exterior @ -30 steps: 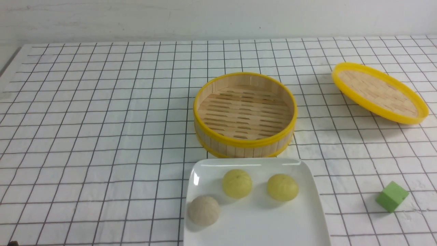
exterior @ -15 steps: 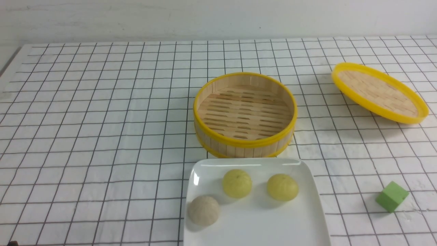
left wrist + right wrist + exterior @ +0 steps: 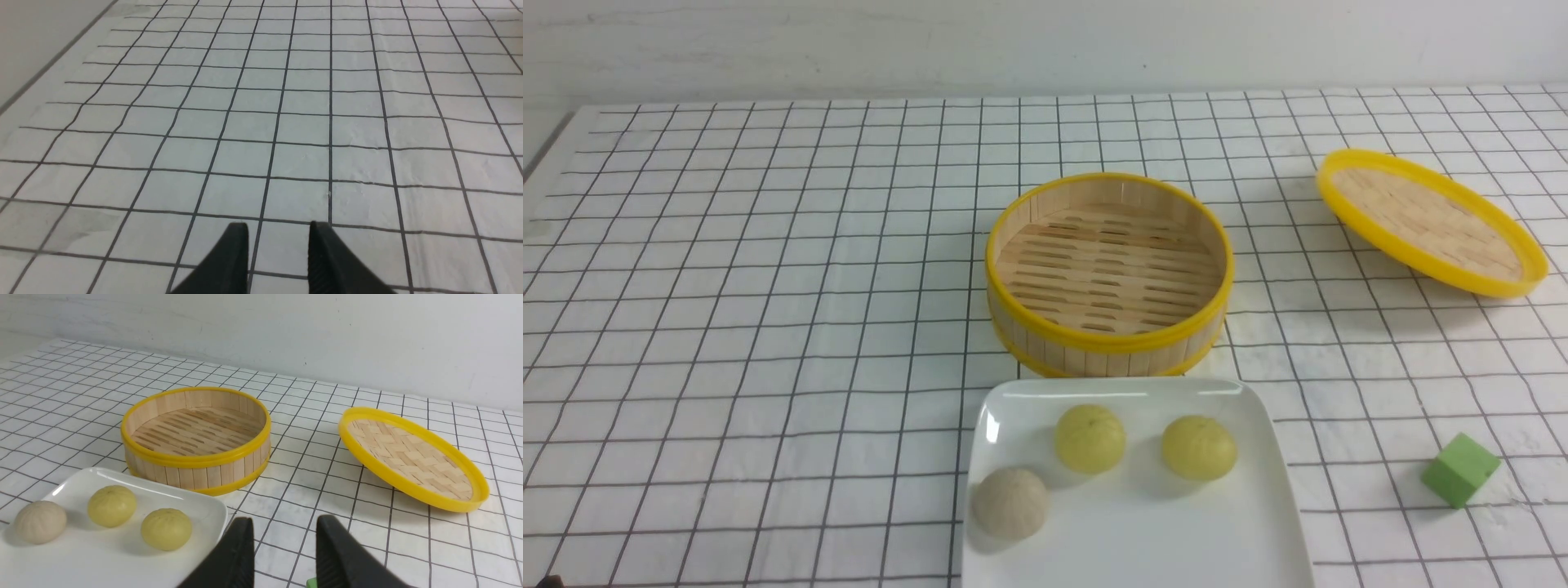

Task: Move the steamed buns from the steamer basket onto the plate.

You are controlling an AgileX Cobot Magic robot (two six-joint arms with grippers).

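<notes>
White cloth with a dark grid (image 3: 768, 327) covers the surface, and a pale wall (image 3: 1045, 49) stands behind it. At the lower middle of the front view is the white rounded-square plate (image 3: 1160, 539). It carries the three steamed buns: the greyish-beige bun (image 3: 1011, 503) near its left edge, and the two pale yellow buns, one (image 3: 1090, 439) in the middle and one (image 3: 1199, 447) more to the right. The bamboo steamer basket (image 3: 1111, 343) is just beyond the plate, in the centre of the frame, and holds no bun.

The right gripper (image 3: 284, 520) has its fingers apart and nothing is between them; the buns lie outside its fingers, to the robot's left of them. The left gripper (image 3: 278, 224) is also open, with only gridded cloth seen between its fingers, and no bun is in its wrist view. The yellow-rimmed woven lid (image 3: 1433, 220) leans tilted at the upper right, and the green cube (image 3: 1461, 470) is at the lower right.
</notes>
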